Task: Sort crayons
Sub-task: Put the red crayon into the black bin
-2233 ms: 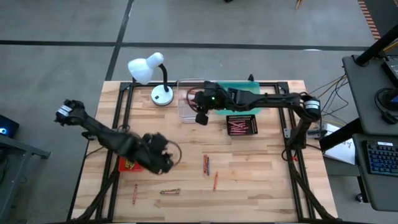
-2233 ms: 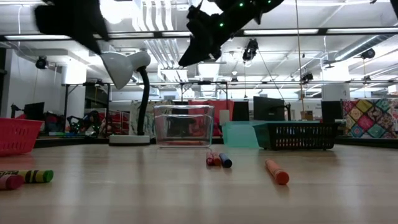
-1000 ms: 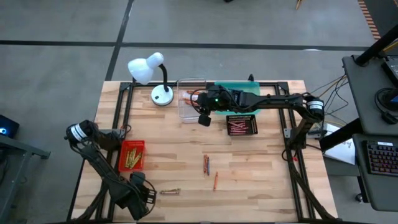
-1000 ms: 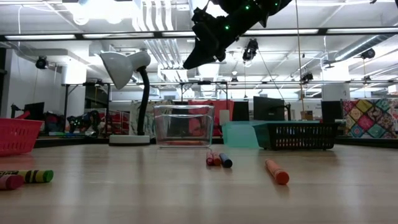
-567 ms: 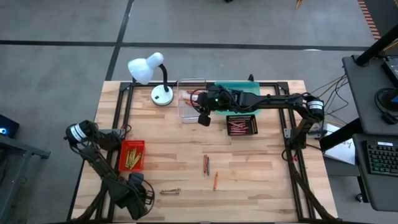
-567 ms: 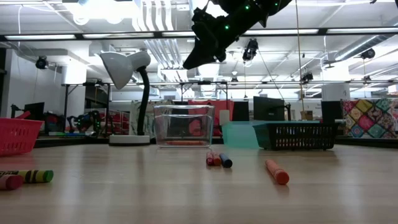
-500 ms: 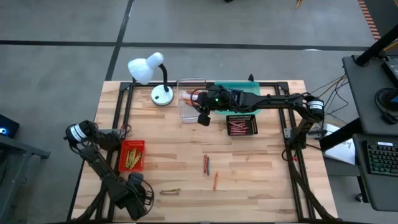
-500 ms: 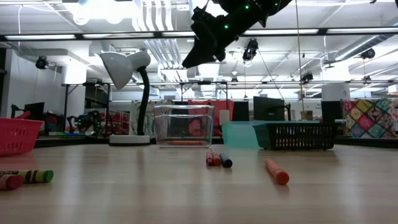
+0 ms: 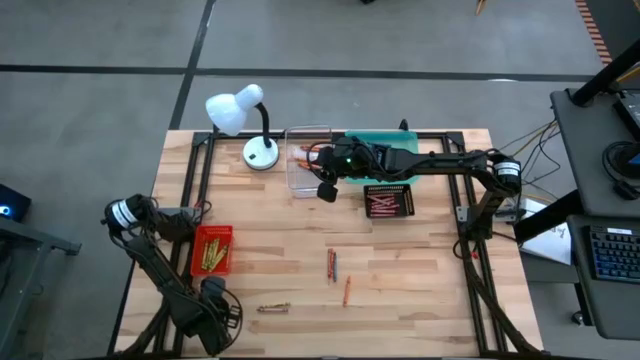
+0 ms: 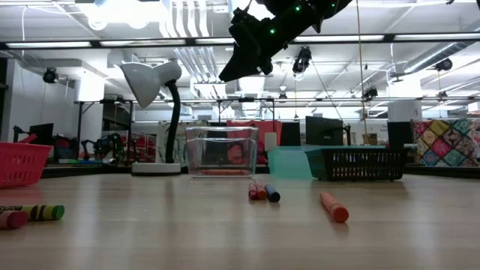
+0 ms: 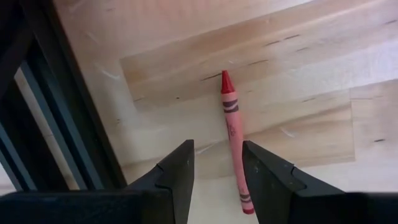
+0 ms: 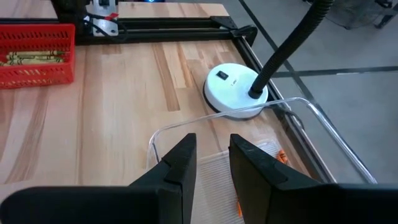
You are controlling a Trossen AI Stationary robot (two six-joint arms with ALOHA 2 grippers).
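Since a second ago the left pincer (image 9: 218, 318) is sitting a touch nearer the front-left corner of the table (image 9: 420, 260), and its fingers are standing closer together than they were; the right arm and the loose crayons are lying as before.

In the left wrist view the left pincer (image 11: 216, 163) is hanging low over pale, grained wood with its two dark, wedge-shaped fingers parted and clasping nothing. A red crayon (image 11: 233, 138) is lying flat just past the fingertips, a slim paper-wrapped stick with a bare pointed tip, its blunt near end running alongside one finger (image 11: 264, 177); whether they touch I cannot tell.

The right pincer (image 9: 324, 189) is hovering high above the clear tray (image 9: 291, 178) at the back, fingers partly apart with nothing between them. That tray is a glossy see-through box with rounded corners, and an orange crayon (image 12: 281, 155) is showing inside it. Beside it the lamp (image 9: 262, 152) is standing on a round white base, with a black bent neck and white shade.

Other crayons: two reddish ones and a blue one grouped mid-table, an orange one (image 9: 347, 291) just in front of them, and a few (image 9: 273, 308) near the front left. The red tray (image 9: 211, 249), a slotted plastic basket, is holding yellow crayons; the black mesh tray (image 9: 389, 201) is holding red ones, next to a teal tray (image 9: 400, 148).
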